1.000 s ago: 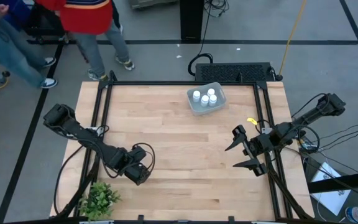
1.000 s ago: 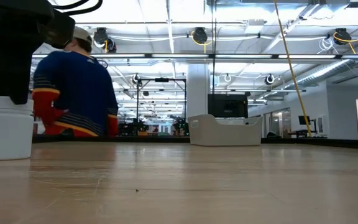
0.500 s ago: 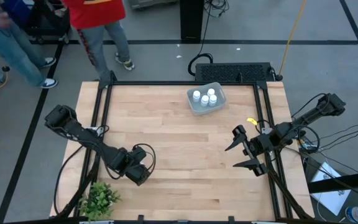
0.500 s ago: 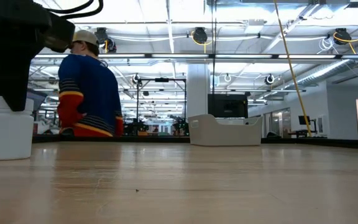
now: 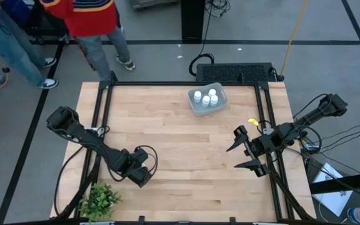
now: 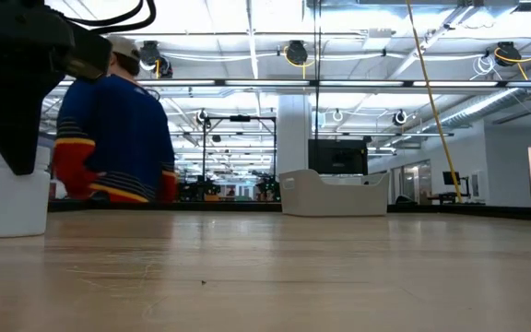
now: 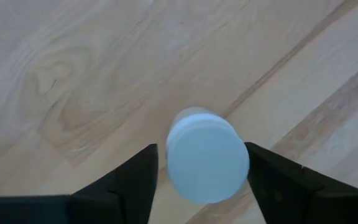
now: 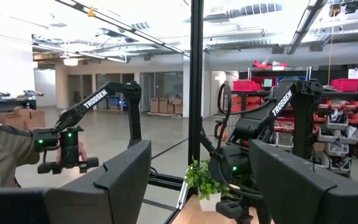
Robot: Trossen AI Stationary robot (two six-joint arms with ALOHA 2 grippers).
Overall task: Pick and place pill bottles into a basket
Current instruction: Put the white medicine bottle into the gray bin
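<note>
One white pill bottle (image 7: 207, 163) stands upright on its base on the wooden table near the front left; it also shows in the low view (image 6: 12, 203). My left gripper (image 5: 141, 175) points down over it, open, with one finger (image 7: 135, 180) on each side of the round cap and narrow gaps showing. The grey-blue basket (image 5: 220, 94) sits at the table's far middle with several white bottles (image 5: 205, 99) standing in it. My right gripper (image 5: 233, 157) waits open and empty at the table's right side.
A small green plant (image 5: 99, 200) stands at the table's front left corner, close to my left arm. A black box (image 5: 236, 72) lies beyond the far edge. Black frame rails (image 5: 105, 106) run along both sides. People (image 5: 86, 25) move beyond the far left corner.
My left gripper has gone down over the standing bottle, so that its fingers now hide the cap in the low view. The bottle has stayed where it was. A person beyond the table has walked about.
</note>
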